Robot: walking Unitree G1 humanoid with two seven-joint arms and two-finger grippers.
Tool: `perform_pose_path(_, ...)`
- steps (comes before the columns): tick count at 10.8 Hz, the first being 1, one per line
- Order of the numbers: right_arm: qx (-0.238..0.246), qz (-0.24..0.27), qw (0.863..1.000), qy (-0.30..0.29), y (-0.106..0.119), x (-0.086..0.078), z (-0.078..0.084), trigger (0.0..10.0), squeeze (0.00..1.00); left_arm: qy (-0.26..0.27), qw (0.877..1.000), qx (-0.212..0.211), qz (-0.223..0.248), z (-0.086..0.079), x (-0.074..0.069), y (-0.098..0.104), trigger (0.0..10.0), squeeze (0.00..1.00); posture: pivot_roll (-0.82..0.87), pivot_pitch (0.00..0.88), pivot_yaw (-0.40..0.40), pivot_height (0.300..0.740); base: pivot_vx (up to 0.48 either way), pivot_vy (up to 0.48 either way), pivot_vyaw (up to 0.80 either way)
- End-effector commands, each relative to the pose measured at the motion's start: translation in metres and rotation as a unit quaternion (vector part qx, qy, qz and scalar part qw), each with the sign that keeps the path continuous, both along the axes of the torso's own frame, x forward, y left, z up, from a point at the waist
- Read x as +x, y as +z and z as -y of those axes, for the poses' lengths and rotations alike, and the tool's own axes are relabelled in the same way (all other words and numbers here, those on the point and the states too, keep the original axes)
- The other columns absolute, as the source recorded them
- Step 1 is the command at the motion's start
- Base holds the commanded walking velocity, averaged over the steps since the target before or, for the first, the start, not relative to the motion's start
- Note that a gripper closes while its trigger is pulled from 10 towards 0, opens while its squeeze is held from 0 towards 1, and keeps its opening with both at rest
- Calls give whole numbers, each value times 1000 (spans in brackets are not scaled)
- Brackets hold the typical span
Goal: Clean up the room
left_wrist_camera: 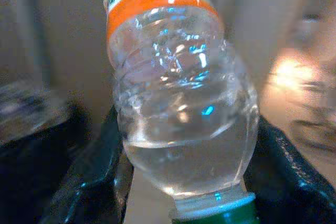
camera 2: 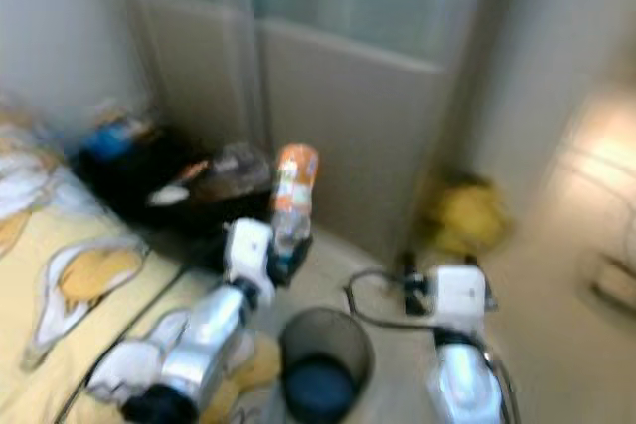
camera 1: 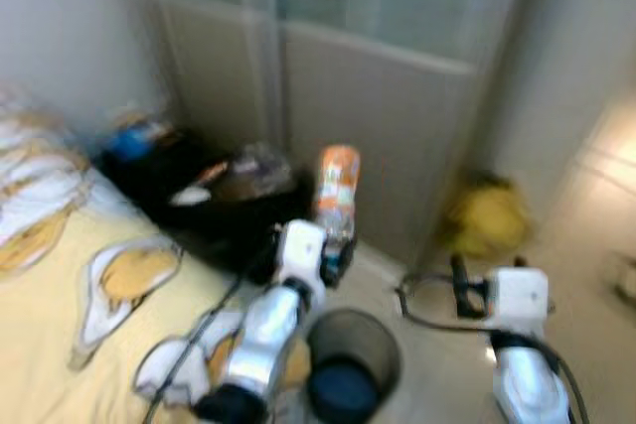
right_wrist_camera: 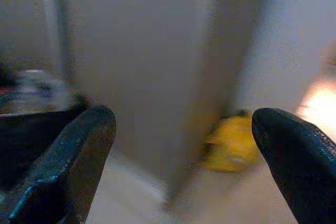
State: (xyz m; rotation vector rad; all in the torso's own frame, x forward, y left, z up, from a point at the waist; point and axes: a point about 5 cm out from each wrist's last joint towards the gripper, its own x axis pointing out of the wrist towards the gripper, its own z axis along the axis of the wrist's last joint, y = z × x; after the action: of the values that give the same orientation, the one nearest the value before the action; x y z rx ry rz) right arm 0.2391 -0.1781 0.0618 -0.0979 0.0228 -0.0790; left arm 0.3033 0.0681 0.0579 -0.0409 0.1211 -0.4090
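1. A clear plastic bottle (left_wrist_camera: 181,108) with an orange label and a green cap is seen cap-down, a little water pooled at the neck end.
2. The bottle is clamped at its lower part between the two black fingers (left_wrist_camera: 94,171) of the left gripper (camera 1: 336,250), just above and beyond a dark round waste bin (camera 1: 353,362) standing on the pale floor (camera 1: 586,245).
3. A bed with a yellow patterned cover (camera 1: 60,295) lies at the left; a black bag (camera 1: 214,201) with clutter on it sits at its far end, before grey sliding doors (camera 1: 378,76). A yellow object (camera 1: 485,215) rests on the floor at the right, blurred.
4. The left arm is raised forward over the bin. The right gripper (right_wrist_camera: 184,145) is held out low at the right, its fingers spread wide apart with nothing between them.
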Motion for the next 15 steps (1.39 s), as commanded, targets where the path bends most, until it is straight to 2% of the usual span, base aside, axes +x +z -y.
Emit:
perform_pose_path(1,-11,-11,1000,-10,-3,-9,8,10000,0,-11,1000,4,-17,15,0,-2,10000,0,8,1,29,740,337,-337,519)
perform_pose_path(2,-8,-26,1000,-13,-7,-17,8,10000,0,-13,1000,18,-20,19,-2,-6,10000,0,-2,22,33,740,382,-285,0)
perform_pose_path(3,-9,-29,999,-13,-7,-26,9,10000,0,-40,997,43,-46,26,-8,-18,10000,0,-12,54,34,740,0,0,0)
perform_pose_path(4,-11,-34,999,-22,-8,-35,11,10000,0,-75,993,49,-71,37,-15,-27,10000,0,-39,92,39,740,0,0,0)
perform_pose_path(5,-12,-38,999,-34,-7,-48,12,10000,0,-101,987,77,-96,46,-24,-40,10000,0,-59,121,48,740,0,0,0)
perform_pose_path(6,-9,-50,998,-49,-7,-68,12,10000,0,-92,980,135,-118,45,-27,-51,10000,0,-104,191,55,740,0,0,0)
perform_pose_path(7,-8,-66,996,-60,-6,-90,12,10000,0,-79,975,167,-122,42,-26,-55,10000,0,-134,223,60,740,0,0,0)
perform_pose_path(8,-9,-90,994,-68,-9,-112,15,10000,0,-78,972,180,-126,45,-24,-54,10000,0,-184,260,67,740,0,0,0)
perform_pose_path(9,-8,-98,993,-72,-4,-127,13,10000,0,-64,972,188,-122,45,-15,-48,10000,0,-217,285,72,740,0,0,0)
perform_pose_path(10,-8,-99,993,-69,2,-131,10,10000,0,-41,973,193,-117,41,-8,-44,10000,459,-229,294,74,740,0,0,0)
perform_pose_path(11,-10,-99,993,-61,6,-132,6,10000,0,-27,972,204,-111,39,-3,-40,10000,1000,-234,295,76,740,0,0,0)
perform_pose_path(12,-9,-100,993,-60,7,-131,5,10000,0,-25,967,231,-107,37,-3,-41,10000,1000,-232,292,78,740,0,0,0)
perform_pose_path(14,-4,-107,993,-55,6,-128,5,10000,0,-22,959,240,-147,30,-10,-53,10000,1000,-212,276,73,740,0,0,0)
perform_pose_path(15,-4,-104,993,-48,5,-121,4,10000,0,-30,955,242,-166,27,-17,-60,10000,0,-196,256,72,740,0,0,0)
